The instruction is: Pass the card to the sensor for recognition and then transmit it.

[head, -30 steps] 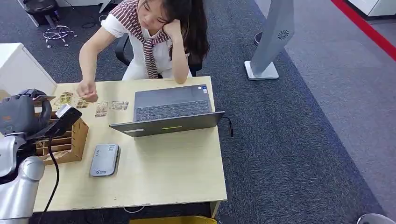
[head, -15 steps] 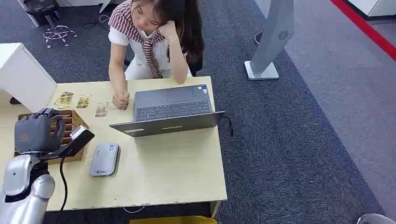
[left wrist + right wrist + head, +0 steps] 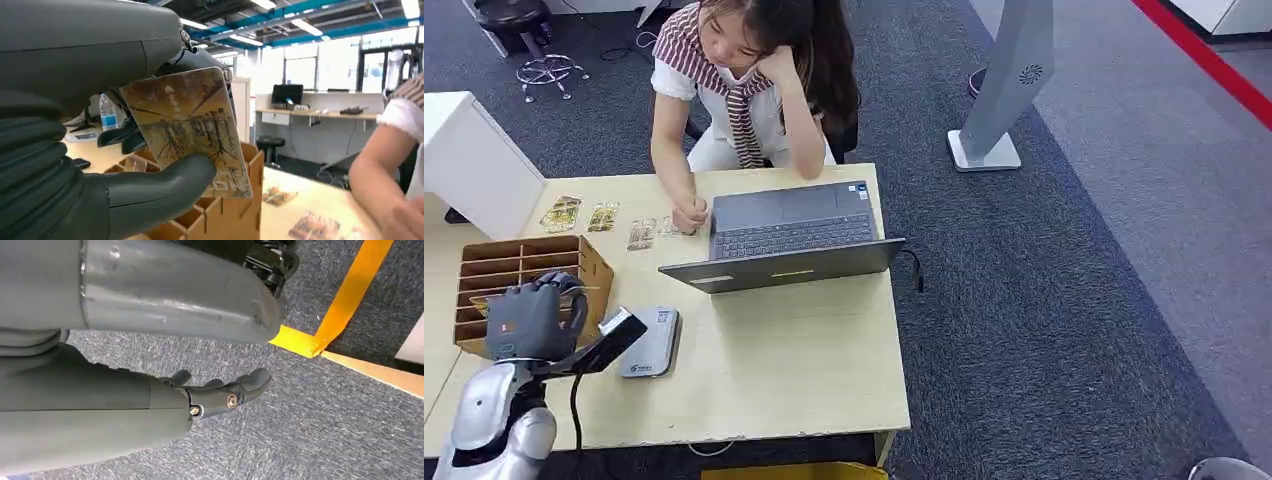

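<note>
My left hand [image 3: 532, 320] hovers over the table's near left part, just left of the grey card reader [image 3: 652, 342], which lies flat. Thumb and fingers [image 3: 155, 187] pinch a brown card [image 3: 192, 130] printed with trees, held upright above the wooden card box [image 3: 235, 205]. The black wrist unit overlaps the reader's left edge in the head view. My right hand [image 3: 220, 390] hangs over the carpet, holding nothing, its fingers a little apart.
The wooden slotted box [image 3: 524, 265] stands at the table's left. Several cards [image 3: 564, 213] lie in a row behind it. A seated person rests a hand [image 3: 689, 214] beside the open laptop [image 3: 789, 240]. A white cabinet [image 3: 469, 160] stands at the far left.
My left hand has carried the card from over the box toward the near edge, next to the reader. The person's hand has moved from the left cards to beside the laptop.
</note>
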Robot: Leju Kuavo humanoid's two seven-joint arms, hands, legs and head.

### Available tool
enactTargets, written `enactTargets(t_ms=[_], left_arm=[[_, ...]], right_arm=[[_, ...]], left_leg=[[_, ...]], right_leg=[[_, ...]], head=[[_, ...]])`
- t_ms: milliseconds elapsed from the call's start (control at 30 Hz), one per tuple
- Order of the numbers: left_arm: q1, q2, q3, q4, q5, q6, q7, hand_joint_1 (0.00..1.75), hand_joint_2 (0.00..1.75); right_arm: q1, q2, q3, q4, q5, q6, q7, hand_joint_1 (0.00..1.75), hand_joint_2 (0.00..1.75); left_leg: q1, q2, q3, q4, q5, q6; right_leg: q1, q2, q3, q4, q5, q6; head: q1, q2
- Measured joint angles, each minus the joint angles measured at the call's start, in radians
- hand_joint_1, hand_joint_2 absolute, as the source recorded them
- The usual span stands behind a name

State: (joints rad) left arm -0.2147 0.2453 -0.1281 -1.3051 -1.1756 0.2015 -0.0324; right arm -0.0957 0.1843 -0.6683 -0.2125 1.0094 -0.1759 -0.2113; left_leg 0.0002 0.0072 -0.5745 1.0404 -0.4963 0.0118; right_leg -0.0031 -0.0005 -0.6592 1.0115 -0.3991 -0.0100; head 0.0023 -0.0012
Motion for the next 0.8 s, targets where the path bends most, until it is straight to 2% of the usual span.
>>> enactTargets(t_ms=[133, 800], left_arm=[[0.001, -0.006, -0.027, 0.021, -0.026, -0.031, 0.009, 1.75, 1.75], [-0.001, -0.044, -0.092, 0.1, -0.053, -0.067, 0.021, 1.75, 1.75]], right_arm=[[-0.001, 0.0, 0.001, 0.0, 0.002, 0.003, 0.0, 0.0, 0.0], [-0.001, 0.008, 0.014, 0.0, 0.013, 0.016, -0.01, 0.0, 0.0]], left_leg=[[0.0, 0.0, 0.0, 0.0, 0.0, 0.0], [0.0, 0.0, 0.0, 0.0, 0.0, 0.0]], right_leg=[[0.0, 0.0, 0.0, 0.0, 0.0, 0.0], [0.0, 0.0, 0.0, 0.0, 0.0, 0.0]], head=[[0.0, 0.0], [0.0, 0.0]])
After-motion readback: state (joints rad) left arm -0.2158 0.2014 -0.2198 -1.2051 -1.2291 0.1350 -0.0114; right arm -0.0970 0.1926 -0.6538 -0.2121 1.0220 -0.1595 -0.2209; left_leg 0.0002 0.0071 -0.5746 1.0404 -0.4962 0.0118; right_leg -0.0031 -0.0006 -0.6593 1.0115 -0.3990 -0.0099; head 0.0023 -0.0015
